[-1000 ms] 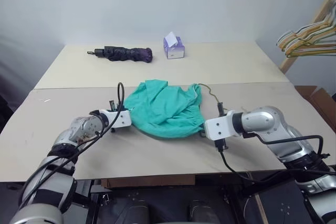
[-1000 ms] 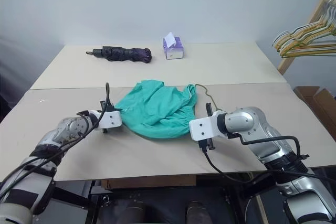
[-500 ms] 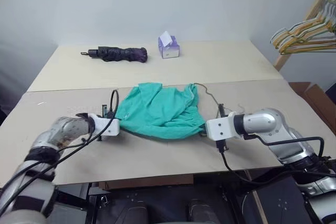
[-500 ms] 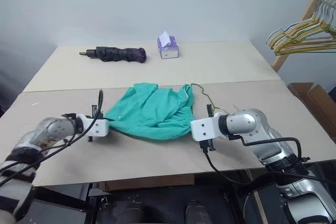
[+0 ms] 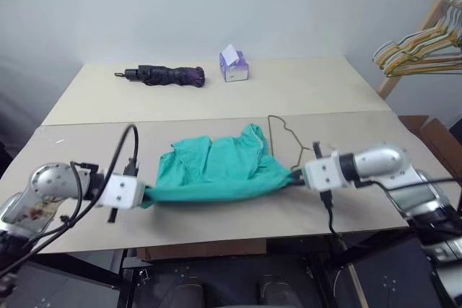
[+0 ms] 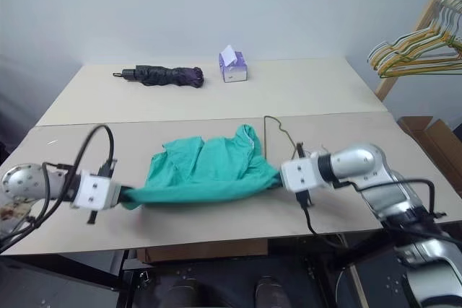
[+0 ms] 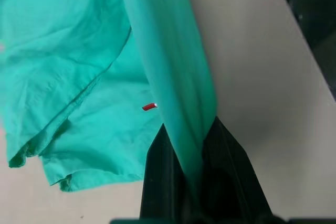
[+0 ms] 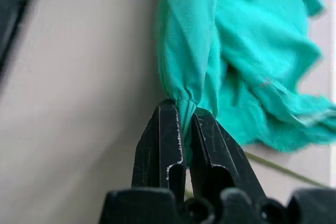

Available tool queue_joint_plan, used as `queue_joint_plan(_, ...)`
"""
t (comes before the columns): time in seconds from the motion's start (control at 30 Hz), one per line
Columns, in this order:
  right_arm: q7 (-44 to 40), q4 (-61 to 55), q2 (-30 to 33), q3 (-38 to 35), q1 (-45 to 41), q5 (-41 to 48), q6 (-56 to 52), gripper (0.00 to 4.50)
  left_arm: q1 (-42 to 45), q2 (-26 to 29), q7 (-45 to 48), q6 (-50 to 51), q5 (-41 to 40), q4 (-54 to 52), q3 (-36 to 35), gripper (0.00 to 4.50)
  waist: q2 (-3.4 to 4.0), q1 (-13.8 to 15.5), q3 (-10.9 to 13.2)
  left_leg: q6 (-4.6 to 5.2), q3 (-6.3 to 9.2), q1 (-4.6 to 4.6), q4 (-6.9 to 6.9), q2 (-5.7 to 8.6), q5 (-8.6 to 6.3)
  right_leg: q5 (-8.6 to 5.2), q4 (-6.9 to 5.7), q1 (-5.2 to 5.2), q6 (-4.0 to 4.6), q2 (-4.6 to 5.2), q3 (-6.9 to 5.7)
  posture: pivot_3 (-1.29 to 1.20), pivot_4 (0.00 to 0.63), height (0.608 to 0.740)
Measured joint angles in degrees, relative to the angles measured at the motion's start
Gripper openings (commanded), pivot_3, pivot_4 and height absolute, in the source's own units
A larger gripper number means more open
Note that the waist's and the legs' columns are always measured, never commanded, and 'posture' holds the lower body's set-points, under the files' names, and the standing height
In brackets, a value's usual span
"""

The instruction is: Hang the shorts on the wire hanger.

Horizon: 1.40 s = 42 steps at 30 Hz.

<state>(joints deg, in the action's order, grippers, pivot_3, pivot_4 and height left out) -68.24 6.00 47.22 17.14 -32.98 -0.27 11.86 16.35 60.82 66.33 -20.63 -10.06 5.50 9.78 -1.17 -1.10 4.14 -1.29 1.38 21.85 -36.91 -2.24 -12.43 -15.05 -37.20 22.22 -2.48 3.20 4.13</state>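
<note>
Stretched wider since before: shorts (image 5: 216, 171), pinched between left gripper (image 5: 144, 196) and right gripper (image 5: 294, 176); waistband slip likely if overpulled.

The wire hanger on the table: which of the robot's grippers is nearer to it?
Right. The right gripper is beside the wire hanger, holding the shorts; the left gripper grips their far end.

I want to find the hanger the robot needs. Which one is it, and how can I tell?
Look at the big tan table, then the teal shorts stretched between the two grippers. The wire hanger lies on the table just behind the shorts' right end. It is one thin dull wire, unlike the bunched pale hangers on the wooden rack.
</note>
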Motion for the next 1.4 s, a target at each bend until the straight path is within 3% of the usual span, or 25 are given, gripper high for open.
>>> queue_joint_plan(0.1, 9.0, 10.5, -6.0, -0.3, -10.3, -5.2, 0.3, 0.00, 8.8, -6.7, -6.0, 4.7, 2.6, 3.7, -0.3, 0.03, 0.00, 0.0, 0.0, -0.01, 0.08, 0.19, -0.03, 0.05, 0.01, 0.08, -0.04, 0.15, 0.09, 0.00, -0.02, 0.03, 0.014, 0.740)
queue_joint_plan(0.2, 25.7, 28.3, -12.4, -0.3, -24.8, -13.0, 1.2, 0.00, 24.2, -15.3, -19.1, 8.4, 10.4, 15.2, -0.4, 0.03, -0.02, 0.3, 0.0, -0.15, 0.22, 0.31, -0.05, 0.18, 0.10, 0.14, -0.14, 0.27, 0.08, 0.07, -0.08, 0.05, 0.000, 0.740)
queue_joint_plan(0.27, 33.7, 35.0, -15.0, -0.5, -30.8, -15.4, 1.7, 0.00, 31.5, -18.1, -26.6, 8.9, 14.4, 21.6, -0.5, 0.03, -0.05, 0.3, 0.0, -0.17, 0.24, 0.43, -0.02, 0.23, 0.11, 0.16, -0.17, 0.42, 0.09, 0.12, -0.07, 0.06, 0.000, 0.740)
queue_joint_plan(0.4, 58.9, 53.7, -21.2, -2.3, -45.0, -19.9, 3.7, 0.00, 54.2, -25.3, -54.1, 9.5, 25.1, 46.1, -0.2, 0.03, -0.11, 0.4, -0.1, -0.49, 0.29, 1.19, 0.05, 0.33, 0.30, 0.16, -0.65, 1.32, 0.08, 0.25, -0.06, 0.06, 0.000, 0.740)
queue_joint_plan(0.53, 78.8, 60.6, -23.7, -4.8, -51.2, -21.0, 10.5, 0.00, 66.1, -27.9, -74.3, 5.0, 30.7, 58.3, 0.3, 0.03, -0.13, 0.2, -0.1, -0.95, 0.25, 2.05, 0.14, 0.38, 0.57, 0.16, -0.87, 2.33, 0.07, 0.32, 0.04, 0.05, 0.000, 0.740)
queue_joint_plan(0.63, 85.8, 61.4, -22.4, -5.2, -52.2, -21.8, 15.6, 0.00, 68.3, -27.3, -79.5, -2.4, 32.6, 59.8, 0.4, 0.03, -0.12, 0.2, -0.1, -1.02, 0.21, 1.95, 0.31, 0.39, 0.61, 0.15, -0.78, 2.23, 0.06, 0.31, 0.04, 0.04, 0.000, 0.740)
queue_joint_plan(0.8, 83.6, 62.4, -20.5, -4.5, -46.0, -22.7, 20.7, 0.00, 61.0, -26.1, -73.4, -13.3, 32.0, 58.7, 0.5, 0.03, -0.10, 0.0, -0.1, -0.88, 0.17, 1.25, 0.31, 0.41, 0.54, 0.15, -0.67, 1.61, 0.06, 0.29, 0.05, 0.04, 0.009, 0.740)
queue_joint_plan(0.87, 78.3, 61.8, -18.6, -3.7, -39.0, -23.1, 25.0, 0.00, 51.4, -24.4, -65.2, -18.3, 28.6, 53.2, 0.4, 0.03, -0.09, -0.4, -0.1, -0.87, 0.17, 0.64, 0.40, 0.36, 0.53, 0.14, -0.59, 0.96, 0.05, 0.25, 0.03, 0.04, 0.016, 0.740)
queue_joint_plan(0.93, 71.6, 60.8, -17.7, -2.3, -31.6, -23.0, 29.4, 0.00, 40.0, -22.9, -56.4, -19.7, 23.8, 45.8, 0.1, 0.03, -0.09, -1.2, -0.1, -0.87, 0.19, 0.60, 0.37, 0.35, 0.54, 0.14, -0.67, 0.92, 0.06, 0.26, 0.06, 0.04, 0.027, 0.740)
queue_joint_plan(1.03, 61.0, 57.6, -16.2, -0.9, -21.7, -21.3, 35.2, 0.00, 23.3, -20.1, -45.1, -14.7, 15.0, 29.7, -0.7, 0.03, -0.09, -2.6, -0.1, -0.87, 0.25, 0.79, 0.32, 0.29, 0.54, 0.15, -0.85, 1.06, 0.06, 0.24, 0.08, 0.05, 0.037, 0.740)
queue_joint_plan(1.17, 44.6, 48.4, -13.0, 0.6, -11.0, -15.8, 39.9, 0.00, 5.4, -12.2, -33.4, -5.7, 5.4, 8.6, -4.0, 0.03, -0.10, -4.0, -0.1, -0.78, 0.32, 0.74, 0.30, 0.28, 0.49, 0.14, -0.69, 1.01, 0.06, 0.23, 0.08, 0.06, 0.040, 0.740)
queue_joint_plan(1.33, 34.3, 41.0, -11.0, 2.1, -6.0, -12.6, 41.2, 0.00, -4.1, -4.3, -23.1, 0.8, -0.7, -2.3, -8.9, 0.03, -0.06, -3.5, 0.0, -0.37, 0.19, -0.61, 0.37, 0.24, 0.24, -0.01, -0.52, -0.27, 0.13, 0.18, 0.08, 0.07, 0.052, 0.740)
queue_joint_plan(1.4, 32.1, 38.7, -10.1, 2.6, -5.1, -12.5, 41.7, 0.00, -8.2, -0.5, -17.1, 2.3, -2.6, -5.1, -9.8, 0.03, -0.06, -3.0, 0.0, -0.33, 0.11, -0.68, 0.45, 0.22, 0.21, -0.07, -0.48, -0.27, 0.16, 0.18, 0.14, 0.07, 0.052, 0.740)
